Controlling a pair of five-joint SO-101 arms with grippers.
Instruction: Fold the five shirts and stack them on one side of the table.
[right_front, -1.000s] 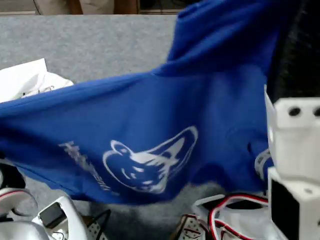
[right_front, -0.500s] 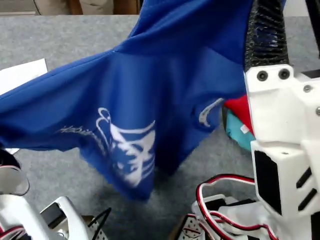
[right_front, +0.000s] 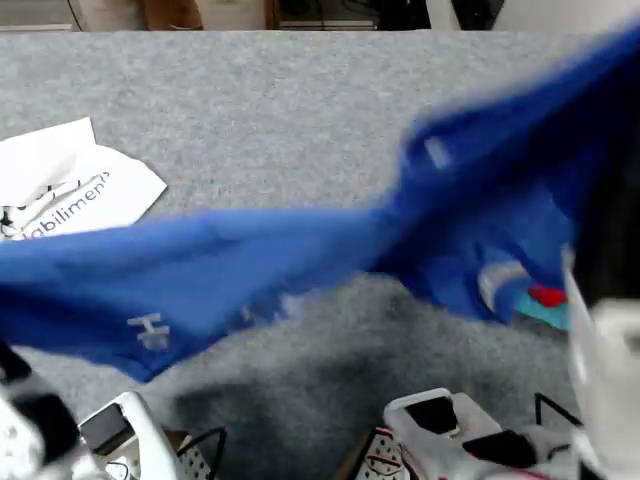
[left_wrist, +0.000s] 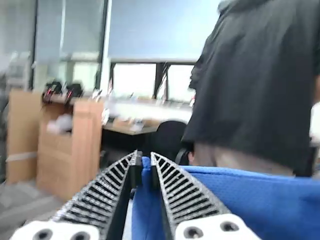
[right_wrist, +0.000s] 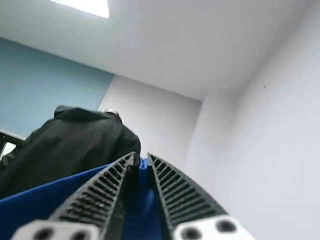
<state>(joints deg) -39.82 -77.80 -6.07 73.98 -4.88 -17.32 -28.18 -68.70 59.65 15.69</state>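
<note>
High view first: a blue shirt (right_front: 250, 270) in a matte, textured knit with white print hangs stretched in the air over the table. It makes one long band from the left edge across to the far right, bunching into loose folds on the right. It's smeared, so the print is unreadable. Under it is the grey table (right_front: 300, 110), fuzzy like felt or short carpet. A folded white shirt (right_front: 75, 185) with dark lettering lies on the far left of the table, just beyond the blue band. Something red and teal (right_front: 545, 298) peeks out under the blue folds on the right, can't tell what. A boxy white plastic arm (right_front: 610, 380) sits at the right edge, and white arm bases (right_front: 440, 420) with dark wires line the near edge.

Left wrist view: the left gripper (left_wrist: 142, 159) has black ribbed, wedge-shaped fingers clenched on an edge of the blue shirt (left_wrist: 240, 200) — the cloth is pinched in the slit between them and shows a fine mesh weave. Behind it there's a brown wooden cabinet (left_wrist: 65, 145) and a row of bright windows (left_wrist: 135, 80).

Right wrist view: the right gripper (right_wrist: 141, 161) has the same ribbed black fingers, clamped tight on a fold of the blue shirt (right_wrist: 45, 207). It points up at a plain white ceiling (right_wrist: 200, 40), a bright light panel (right_wrist: 82, 6) and a pale blue wall (right_wrist: 30, 85).
</note>
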